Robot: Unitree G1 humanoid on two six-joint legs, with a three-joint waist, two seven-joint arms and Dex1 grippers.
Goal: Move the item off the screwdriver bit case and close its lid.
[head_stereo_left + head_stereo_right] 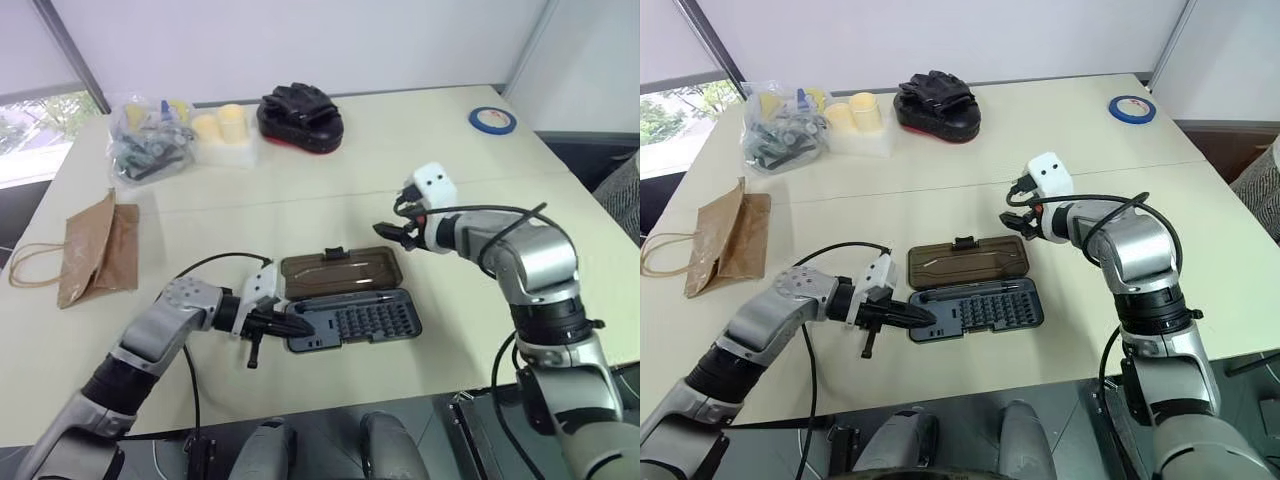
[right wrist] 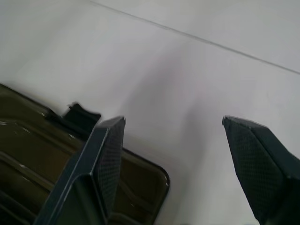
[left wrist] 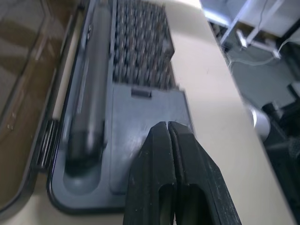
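Head views: the left gripper (image 1: 292, 326) is clenched, fingers pressed together with nothing between them, its tips over the left end of the case (image 1: 350, 318), whether touching it cannot be told. The right gripper (image 1: 392, 232) hangs released and empty just off the 2 o'clock corner of the lid (image 1: 340, 267), apart from it. The case lies open near the front edge of the table (image 1: 400, 150): dark base toward 6 o'clock with rows of bits and a driver handle along its far edge, lid flat on the table toward 12 o'clock, latch tab on its far edge. The paper bag (image 1: 95, 250) lies flat at 9 o'clock of the case, well apart, handles looping toward the table's left edge. At 11 o'clock stands a clear bag (image 1: 148, 138) of small parts, yellow cups (image 1: 225, 125) beside it, then a black padded thing (image 1: 300, 115); a blue tape roll (image 1: 492, 120) lies at 2 o'clock. Left wrist view: the fingers (image 3: 159, 183) are closed tight over the base's plain end panel, driver handle (image 3: 89, 93) and bit rows beyond. Right wrist view: both fingers (image 2: 105, 159) stand wide apart, one over the lid's corner, the bare table between them.
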